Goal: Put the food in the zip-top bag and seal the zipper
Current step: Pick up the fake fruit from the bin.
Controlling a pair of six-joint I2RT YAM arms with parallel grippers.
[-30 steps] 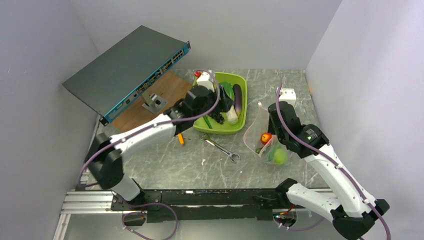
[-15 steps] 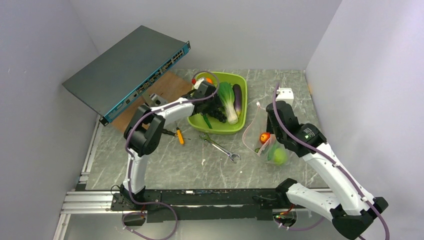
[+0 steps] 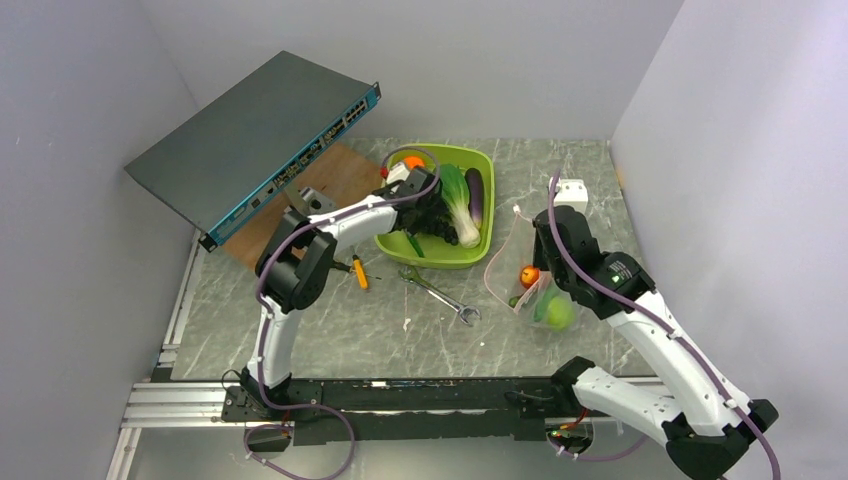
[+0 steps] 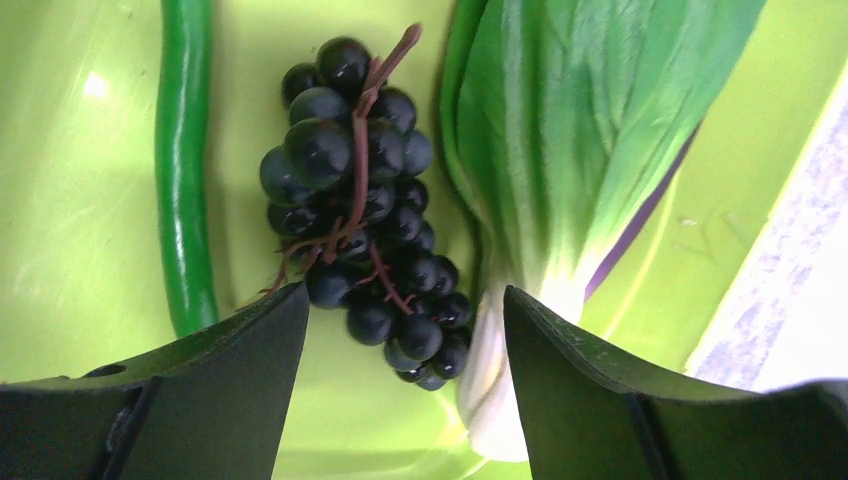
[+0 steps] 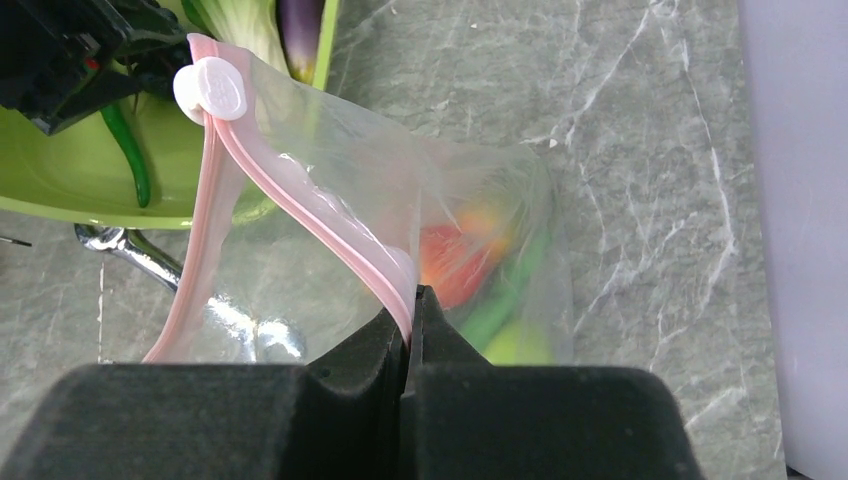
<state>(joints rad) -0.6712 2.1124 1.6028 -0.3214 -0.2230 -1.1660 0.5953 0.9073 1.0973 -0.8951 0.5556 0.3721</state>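
Observation:
My left gripper (image 4: 405,330) is open inside the lime-green tub (image 3: 468,250), its fingers either side of the lower end of the dark purple grapes (image 4: 360,200). A long green chili pepper lies left of them and the bok choy (image 4: 570,140) right. The eggplant (image 3: 475,197) and an orange (image 3: 413,162) are in the tub too. My right gripper (image 5: 410,315) is shut on the pink zipper (image 5: 300,210) of the clear bag (image 3: 525,275), holding its mouth up and open. A red tomato (image 3: 529,275) and a round green fruit (image 3: 559,313) are inside the bag.
A silver wrench (image 3: 440,294) and an orange-handled tool (image 3: 359,272) lie on the marble table in front of the tub. A tilted network switch (image 3: 250,140) over a wooden board (image 3: 300,205) stands at the back left. A small white box (image 3: 573,190) is part of my right wrist.
My left arm has folded back and its gripper has gone down into the tub over the grapes. My right gripper keeps its hold on the bag, shifted very slightly.

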